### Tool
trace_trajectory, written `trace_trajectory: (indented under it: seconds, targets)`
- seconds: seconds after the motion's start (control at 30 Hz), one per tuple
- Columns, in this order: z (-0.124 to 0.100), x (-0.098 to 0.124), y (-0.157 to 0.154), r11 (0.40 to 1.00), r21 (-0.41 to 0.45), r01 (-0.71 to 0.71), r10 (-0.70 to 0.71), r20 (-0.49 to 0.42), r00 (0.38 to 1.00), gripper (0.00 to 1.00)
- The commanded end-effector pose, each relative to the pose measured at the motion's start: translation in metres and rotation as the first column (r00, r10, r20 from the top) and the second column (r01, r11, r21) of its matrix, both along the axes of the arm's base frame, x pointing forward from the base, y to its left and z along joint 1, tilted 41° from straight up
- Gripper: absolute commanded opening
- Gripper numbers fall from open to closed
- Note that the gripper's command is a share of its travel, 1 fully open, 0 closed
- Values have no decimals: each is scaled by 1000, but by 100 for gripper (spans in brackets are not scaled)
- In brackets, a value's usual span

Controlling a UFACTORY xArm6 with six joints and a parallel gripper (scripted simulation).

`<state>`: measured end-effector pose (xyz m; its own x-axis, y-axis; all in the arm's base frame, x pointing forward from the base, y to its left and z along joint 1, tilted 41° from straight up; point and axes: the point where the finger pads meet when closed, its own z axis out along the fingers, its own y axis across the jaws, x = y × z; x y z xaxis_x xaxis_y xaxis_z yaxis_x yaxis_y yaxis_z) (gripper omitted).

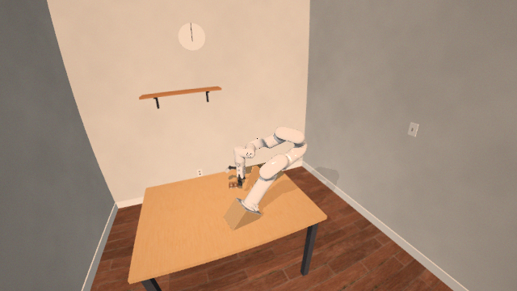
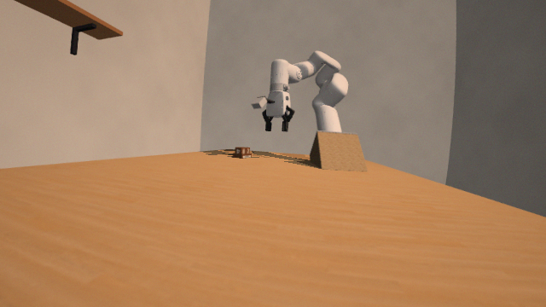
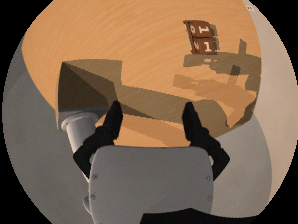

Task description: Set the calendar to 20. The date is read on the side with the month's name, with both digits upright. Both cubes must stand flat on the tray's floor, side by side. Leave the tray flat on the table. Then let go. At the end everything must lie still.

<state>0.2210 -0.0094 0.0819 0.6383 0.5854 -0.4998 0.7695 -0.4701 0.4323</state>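
Two brown cubes stand side by side on the table. In the wrist view one cube shows a sideways 1 on top and a 0 on its left side. The other cube shows a 1 on top and what looks like a 2, turned, on its left side. The tray under them hardly shows, and I cannot read a month's name. My gripper is open and empty, pointing down, above the table and off to one side of the cubes.
The arm's wedge-shaped base block stands on the table. The arm's shadow lies beside the cubes. The wall beyond the table's back edge carries a shelf, well above the table.
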Motion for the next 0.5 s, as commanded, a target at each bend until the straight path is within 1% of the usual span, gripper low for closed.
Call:
trace_trajectory:
  seconds: [0.0, 0.23, 0.47]
  targets:
    - [0, 0, 1, 1000, 3, -12, 12, -8, 1000, 100]
    - [-5, 0, -4, 1000, 4, -12, 12, -9, 1000, 100]
    - [-27, 1, -25, 1000, 4, -12, 12, -9, 1000, 100]
